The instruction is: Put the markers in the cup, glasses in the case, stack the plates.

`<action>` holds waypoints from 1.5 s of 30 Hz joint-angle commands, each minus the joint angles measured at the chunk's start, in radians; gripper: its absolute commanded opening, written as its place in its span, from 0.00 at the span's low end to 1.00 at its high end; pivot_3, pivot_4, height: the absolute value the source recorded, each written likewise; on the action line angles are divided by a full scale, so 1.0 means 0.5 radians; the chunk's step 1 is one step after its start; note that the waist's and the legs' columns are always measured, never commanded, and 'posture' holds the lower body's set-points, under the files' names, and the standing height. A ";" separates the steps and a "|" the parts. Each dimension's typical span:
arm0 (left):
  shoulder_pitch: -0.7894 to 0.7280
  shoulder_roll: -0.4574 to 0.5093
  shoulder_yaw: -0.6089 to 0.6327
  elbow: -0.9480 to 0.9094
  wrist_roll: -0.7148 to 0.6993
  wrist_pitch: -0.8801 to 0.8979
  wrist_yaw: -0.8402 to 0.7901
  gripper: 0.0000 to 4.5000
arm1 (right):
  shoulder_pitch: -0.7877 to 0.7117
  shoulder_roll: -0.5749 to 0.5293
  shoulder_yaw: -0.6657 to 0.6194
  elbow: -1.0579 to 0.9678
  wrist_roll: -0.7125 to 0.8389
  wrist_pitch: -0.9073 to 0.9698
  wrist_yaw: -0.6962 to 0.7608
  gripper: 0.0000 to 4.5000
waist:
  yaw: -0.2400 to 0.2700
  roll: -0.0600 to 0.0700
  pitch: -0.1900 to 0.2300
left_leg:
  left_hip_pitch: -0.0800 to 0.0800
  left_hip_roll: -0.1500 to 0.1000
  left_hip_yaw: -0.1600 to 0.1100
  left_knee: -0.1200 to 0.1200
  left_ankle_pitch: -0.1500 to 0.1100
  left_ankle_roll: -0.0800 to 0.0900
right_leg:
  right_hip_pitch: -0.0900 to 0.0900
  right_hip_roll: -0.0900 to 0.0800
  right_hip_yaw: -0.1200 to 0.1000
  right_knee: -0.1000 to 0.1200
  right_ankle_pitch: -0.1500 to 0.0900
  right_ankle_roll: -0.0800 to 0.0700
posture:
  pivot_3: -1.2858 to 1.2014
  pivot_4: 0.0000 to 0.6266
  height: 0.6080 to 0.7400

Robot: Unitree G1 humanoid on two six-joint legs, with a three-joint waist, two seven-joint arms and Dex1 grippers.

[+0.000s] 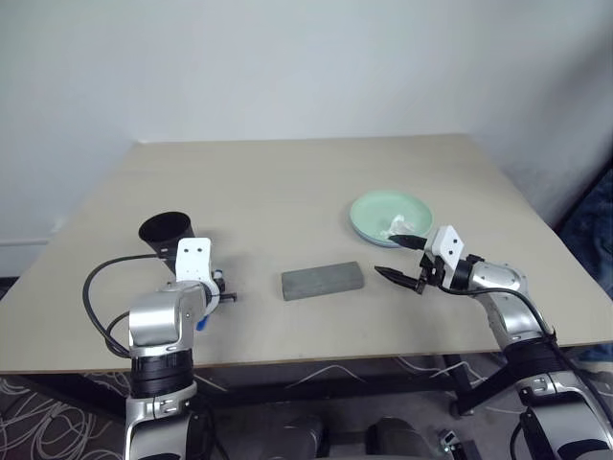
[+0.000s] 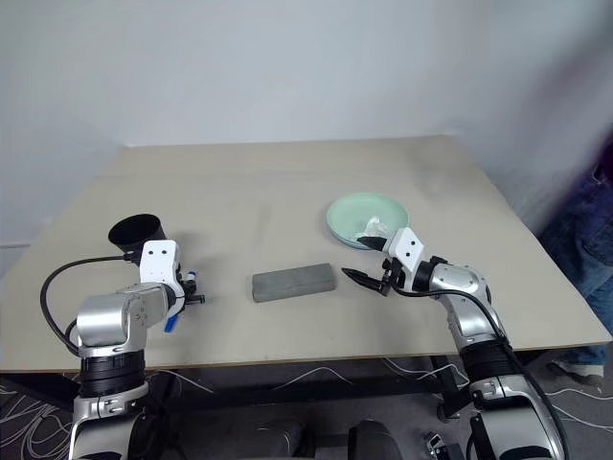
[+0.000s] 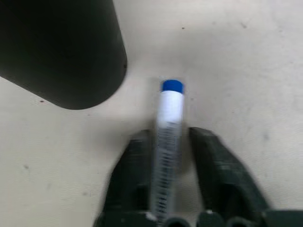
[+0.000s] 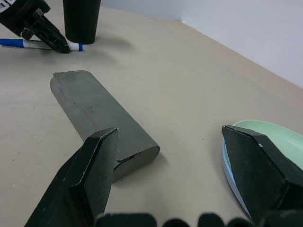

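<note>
A white marker with a blue cap lies on the table beside the black cup, which stands upright at the near left. My left gripper points down at the table, shut on the marker's barrel. The grey case lies closed in the middle near the front edge. The mint green plate sits on the light blue plate at the right. My right gripper hovers open between case and plates, holding nothing. The glasses are out of view.
The tan table has bare surface across its far half. Something small and pale lies at the green plate's near edge; I cannot tell what it is. A black cable loops from my left arm.
</note>
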State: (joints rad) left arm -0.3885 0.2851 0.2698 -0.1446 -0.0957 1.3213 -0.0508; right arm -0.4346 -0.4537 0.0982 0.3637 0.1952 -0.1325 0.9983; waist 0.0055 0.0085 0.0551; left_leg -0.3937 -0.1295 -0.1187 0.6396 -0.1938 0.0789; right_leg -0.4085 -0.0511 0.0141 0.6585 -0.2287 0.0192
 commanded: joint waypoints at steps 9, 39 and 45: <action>-0.014 0.183 -0.359 -0.195 0.053 -0.680 -0.261 0.03 | -0.054 -0.001 -0.037 -0.074 0.020 -0.005 -0.015 0.84 | 0.007 0.000 0.000 | -0.001 0.000 0.000 0.000 0.000 0.000 | 0.000 -0.001 0.000 -0.001 0.000 0.000 | 0.52 0.00 0.97; -0.335 0.410 -0.214 1.300 0.394 -3.273 0.089 0.24 | -0.060 -0.011 -0.052 -0.047 0.009 -0.035 -0.042 0.84 | 0.064 -0.001 0.000 | -0.001 0.000 0.002 -0.006 0.003 -0.003 | -0.002 -0.001 -0.001 -0.004 0.001 -0.002 | 0.52 0.00 0.97; -0.331 0.388 -0.227 1.287 0.414 -3.275 0.095 0.63 | -0.055 -0.013 -0.055 -0.029 0.011 -0.046 -0.035 0.84 | 0.063 -0.001 0.000 | -0.001 0.000 0.002 -0.005 0.002 -0.003 | -0.003 -0.001 -0.001 -0.003 0.001 -0.002 | 0.52 0.00 0.97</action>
State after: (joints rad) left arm -0.5204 0.4744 0.1572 0.5271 0.1053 -0.2965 -0.0141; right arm -0.4493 -0.4507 0.0972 0.3647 0.1932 -0.1344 0.9829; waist 0.0370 0.0081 0.0549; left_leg -0.3940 -0.1296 -0.1176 0.6370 -0.1926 0.0772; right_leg -0.4098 -0.0514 0.0134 0.6571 -0.2282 0.0183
